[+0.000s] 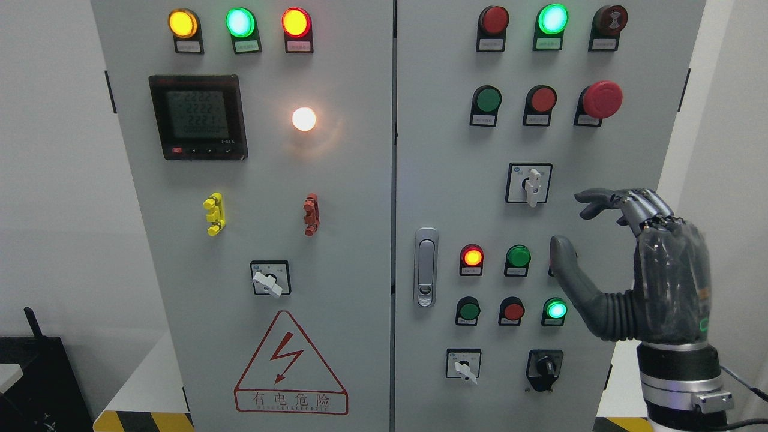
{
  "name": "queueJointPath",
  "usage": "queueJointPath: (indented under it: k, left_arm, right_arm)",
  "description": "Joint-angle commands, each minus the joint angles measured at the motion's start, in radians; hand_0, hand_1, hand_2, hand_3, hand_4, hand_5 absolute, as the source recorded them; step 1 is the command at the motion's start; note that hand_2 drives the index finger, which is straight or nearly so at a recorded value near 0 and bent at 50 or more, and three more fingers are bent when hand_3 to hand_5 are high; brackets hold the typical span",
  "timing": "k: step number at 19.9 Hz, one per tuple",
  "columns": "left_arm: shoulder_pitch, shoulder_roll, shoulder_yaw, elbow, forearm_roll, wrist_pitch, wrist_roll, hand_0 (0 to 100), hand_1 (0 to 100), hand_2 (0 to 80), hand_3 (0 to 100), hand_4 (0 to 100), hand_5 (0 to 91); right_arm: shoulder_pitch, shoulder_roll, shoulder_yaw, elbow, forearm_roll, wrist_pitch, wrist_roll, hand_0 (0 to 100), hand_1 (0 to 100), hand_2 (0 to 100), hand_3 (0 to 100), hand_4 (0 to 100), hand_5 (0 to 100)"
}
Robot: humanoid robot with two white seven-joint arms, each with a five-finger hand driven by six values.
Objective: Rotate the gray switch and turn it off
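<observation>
Reaching toward the right door of the cabinet (pixel 336 180), the right hand (pixel 624 264) is hovering with fingers spread and thumb out, gripping nothing. The likeliest gray switch (pixel 531 185) is sitting mid-panel, its knob pointing down, just left of the fingertips (pixel 585 197) and apart from them. Similar knobs are showing lower on both doors, so which one is meant is a judgement. The approach step seems to be under way; next, the hand is needing to shift left, close on the knob, and twist. No left hand is showing.
</observation>
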Motion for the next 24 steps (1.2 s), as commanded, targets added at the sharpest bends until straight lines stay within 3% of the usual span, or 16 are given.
queueJointPath:
  k: [1, 24]
  left_arm:
    - [0.0, 0.0, -0.002, 0.014, 0.0, 0.001, -0.001, 12, 39, 0.0, 0, 0, 0.0]
    - [0.0, 0.0, -0.002, 0.015, 0.0, 0.001, 0.001, 12, 39, 0.0, 0, 0, 0.0]
  right_arm:
    - [0.022, 0.001, -0.058, -0.02, -0.013, -0.007, 0.001, 29, 28, 10, 4, 0, 0]
    - [0.022, 0.001, -0.058, -0.02, -0.013, -0.002, 0.001, 26, 27, 12, 10, 0, 0]
